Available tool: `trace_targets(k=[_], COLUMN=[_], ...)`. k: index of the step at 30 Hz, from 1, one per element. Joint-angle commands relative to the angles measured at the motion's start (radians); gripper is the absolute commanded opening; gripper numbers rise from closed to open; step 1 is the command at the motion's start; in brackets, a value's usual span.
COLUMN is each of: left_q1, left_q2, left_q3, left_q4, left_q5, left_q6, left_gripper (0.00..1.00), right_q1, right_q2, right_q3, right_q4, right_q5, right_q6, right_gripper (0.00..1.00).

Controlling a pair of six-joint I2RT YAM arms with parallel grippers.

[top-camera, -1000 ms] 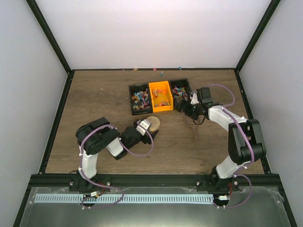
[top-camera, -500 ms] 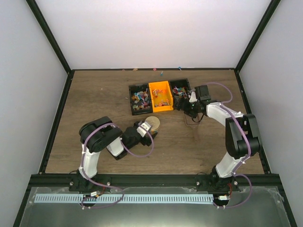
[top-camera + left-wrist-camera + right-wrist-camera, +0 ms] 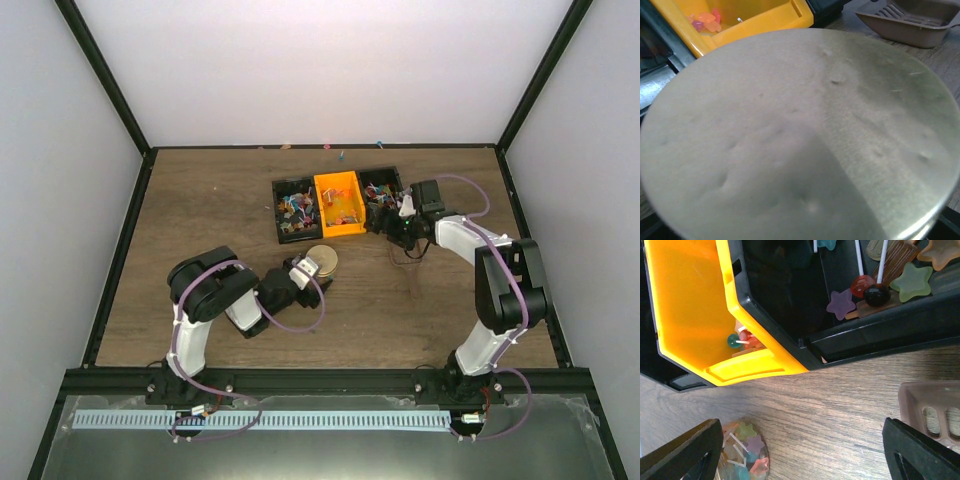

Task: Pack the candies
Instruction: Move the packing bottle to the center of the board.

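Candies (image 3: 862,286): tiny sweets in mixed colours, stars and lollipops on white sticks. One cluster lies in the black bin (image 3: 790,285) straight ahead of the right end effector (image 3: 801,440), toward its right-finger side.
Candies, other lots: a few sit in the orange bin (image 3: 687,305), ahead of the same end effector on its left-finger side. Pale stars show through a round container (image 3: 746,456) just beside its left finger. More fill a second black bin (image 3: 294,210) beyond the orange one. A couple of strays lie at the far edge of the tabletop (image 3: 200,220), well apart from both end effectors.
Right end effector: fingers (image 3: 682,455) spread wide, with only bare wood between them and nothing pinched. It is low over the tabletop, just short of the bins' near wall.
Translucent scoop (image 3: 932,412): ribbed and brownish, on the tabletop just beside the right finger.
Left end effector (image 3: 306,268): right at the near edge of the round disc (image 3: 800,135). It is spread, not pinching.
Round disc: dull tan-silver with a dimpled face, filling nearly the whole left wrist view. The orange bin is just beyond it.
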Motion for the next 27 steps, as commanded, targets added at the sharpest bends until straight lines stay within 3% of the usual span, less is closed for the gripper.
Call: trace_targets(k=[1, 8, 20, 24, 27], left_q1=[0.004, 0.005, 0.004, 0.004, 0.004], left_q2=[0.007, 0.023, 0.013, -0.027, -0.064], left_q3=[0.025, 0.069, -0.017, -0.080, -0.112], left_q4=[0.024, -0.013, 0.040, 0.038, 0.003], left_q5=[-0.013, -0.013, 0.026, 0.076, 0.138], left_q6=[-0.016, -0.031, -0.007, 0.029, 0.064], left_gripper=[0.93, 0.87, 0.81, 0.81, 0.81], right_q1=[-0.001, -0.001, 0.000, 0.012, 0.050], right_q2=[0.015, 0.023, 0.009, -0.004, 0.001], right_q3=[0.016, 0.012, -0.001, -0.037, -0.051], right_q4=[0.011, 0.023, 0.047, 0.112, 0.119], right_q5=[-0.015, -0.018, -0.086, -0.231, -0.279], right_q6=[-0.013, -0.018, -0.046, -0.071, -0.104], right_gripper=[0.89, 0.89, 0.88, 0.71, 0.63])
